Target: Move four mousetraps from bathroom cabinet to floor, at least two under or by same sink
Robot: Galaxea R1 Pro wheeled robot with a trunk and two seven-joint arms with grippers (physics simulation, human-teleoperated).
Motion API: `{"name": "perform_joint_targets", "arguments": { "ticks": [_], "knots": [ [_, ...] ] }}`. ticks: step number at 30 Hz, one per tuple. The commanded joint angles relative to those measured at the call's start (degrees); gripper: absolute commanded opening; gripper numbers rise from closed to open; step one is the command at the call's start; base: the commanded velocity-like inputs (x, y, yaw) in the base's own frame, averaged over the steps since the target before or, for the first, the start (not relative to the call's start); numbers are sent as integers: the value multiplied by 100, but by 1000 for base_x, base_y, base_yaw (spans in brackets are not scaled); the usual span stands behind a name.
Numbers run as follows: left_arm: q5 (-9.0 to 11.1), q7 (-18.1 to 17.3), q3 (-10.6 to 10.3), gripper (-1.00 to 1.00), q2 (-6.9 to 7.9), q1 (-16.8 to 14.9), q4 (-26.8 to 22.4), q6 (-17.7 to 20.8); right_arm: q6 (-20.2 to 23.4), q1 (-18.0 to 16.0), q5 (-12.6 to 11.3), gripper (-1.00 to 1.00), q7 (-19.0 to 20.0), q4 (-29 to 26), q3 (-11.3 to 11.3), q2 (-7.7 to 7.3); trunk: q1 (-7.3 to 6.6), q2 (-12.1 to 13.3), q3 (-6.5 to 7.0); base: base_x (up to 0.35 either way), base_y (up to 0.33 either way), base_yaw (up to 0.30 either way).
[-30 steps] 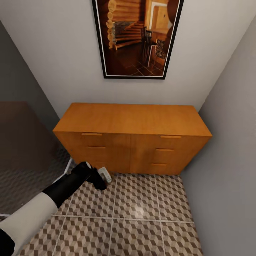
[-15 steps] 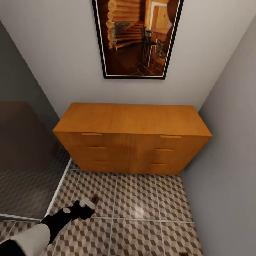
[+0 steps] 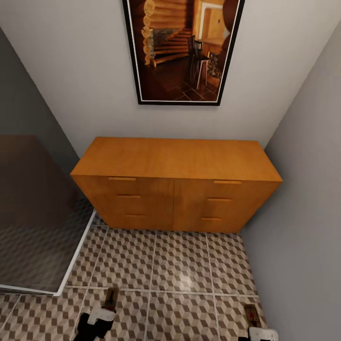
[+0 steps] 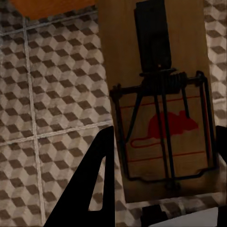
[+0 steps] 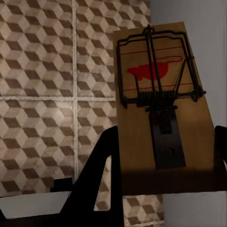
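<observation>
Patterned bathroom floor [image 3: 180, 265] fronts the closed cabinet [image 3: 175, 182] mid-frame, while both grippers peek in at the head view's bottom edge, and the wrist views show the left gripper [image 4: 161, 179] and right gripper [image 5: 165, 161] each clamped on a mousetrap [image 4: 161, 99] [image 5: 161, 99].

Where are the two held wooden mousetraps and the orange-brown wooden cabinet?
Left pincer's brown wooden mousetrap [image 4: 163, 137]: left wrist view, red mouse mark.
Right pincer's brown wooden mousetrap [image 5: 158, 101]: right wrist view, spring coil.
Orange-brown wooden cabinet [image 3: 175, 158]: head view, top.
</observation>
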Motion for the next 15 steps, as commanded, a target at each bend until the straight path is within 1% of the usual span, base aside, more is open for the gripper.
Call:
{"name": "perform_joint_targets", "arguments": {
  "ticks": [1,3,4,5,6,7,8,9,12,15],
  "knots": [
    [92,133,-46,-100,-17,91,19,-267,39,-4,-8,-100,-46,-88,40,-13,3,-9,-8,0,0,0],
    [287,326,-42,-100,-27,260,22,-627,68,-5,-17,-100,-38,-181,43,-21,3,-9,-8,0,0,0],
    [449,431,-40,-100,-32,334,23,-731,66,-5,-21,-100,-14,-204,45,-23,3,-9,-8,0,0,0],
    [548,482,-40,-100,-35,367,23,-770,62,-5,-24,-100,15,-212,47,-24,3,-9,-8,0,0,0],
    [776,563,-43,-100,-50,435,25,-843,51,-5,-30,-100,110,-223,48,-25,3,-9,-8,0,0,0],
    [892,593,-42,-100,-58,471,25,-883,46,-5,-32,-100,176,-222,48,-27,3,-9,-8,0,0,0],
    [1118,632,-43,-100,-79,541,26,-979,40,-5,-32,-100,342,-213,45,-27,3,-9,-8,0,0,0],
    [1297,658,-44,-100,-93,597,28,-1086,36,-5,-30,-100,521,-203,41,-30,3,-9,-8,0,0,0],
    [1516,694,-41,-100,-113,673,31,-1239,25,-5,-30,-100,838,-190,33,-33,3,-9,-8,0,0,0],
    [1587,706,-42,-100,-119,701,32,-1284,17,-5,-25,-100,934,-184,41,-1,3,-9,-8,0,0,0]
  ]
}}
